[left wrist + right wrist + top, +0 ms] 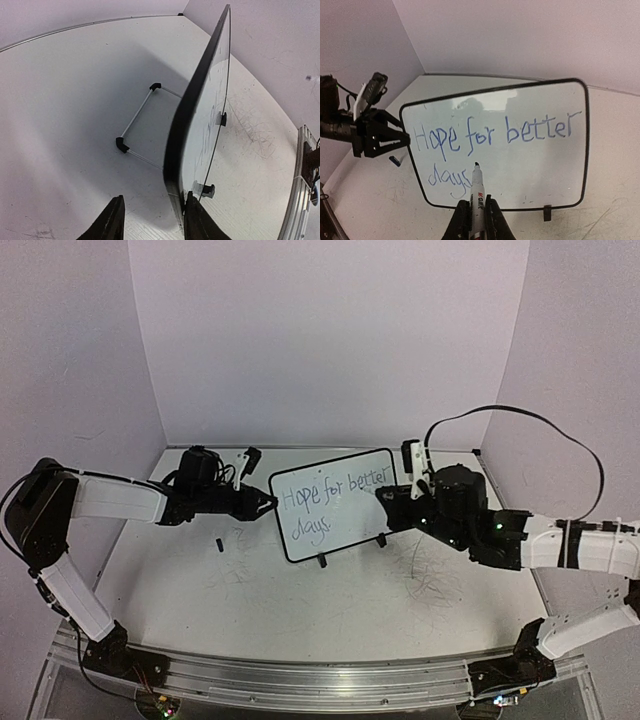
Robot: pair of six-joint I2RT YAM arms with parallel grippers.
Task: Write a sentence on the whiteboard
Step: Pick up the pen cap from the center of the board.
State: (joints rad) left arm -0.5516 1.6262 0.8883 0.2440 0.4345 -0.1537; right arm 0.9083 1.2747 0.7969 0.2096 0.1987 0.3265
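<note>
Board (pixel 335 502) is stood upright at frame centre in top view, on table (pixel 330 620), carried on two black feet (pixel 322 561). Only one foot is seen in R wrist view, lower right. Sentence (pixel 495 140) is written in blue, "Hope for better" over "days". It is read clearly in R wrist view but is small and faint from top. End of "days" is partly covered by marker (pixel 476 181).

R claw (pixel 476 202) is clenched on marker at bottom centre, with fingers cut off by frame edge. Marker tip is held off board face, out in front of its right part.

L claw (pixel 155 200) is released. Jaws are seen apart at bottom of L wrist view, with board's side edge between them. One finger is right by board front, the other well off the back. Finger bases are cut off by lower edge. Board is seen nearly edge-on here, so writing isn't legible. Wire stand (pixel 135 125) w/ black corners is seen behind board; its join to board is hidden.

Dark bit (pixel 218 543) is seen on table lower left of board, too small to ID.
</note>
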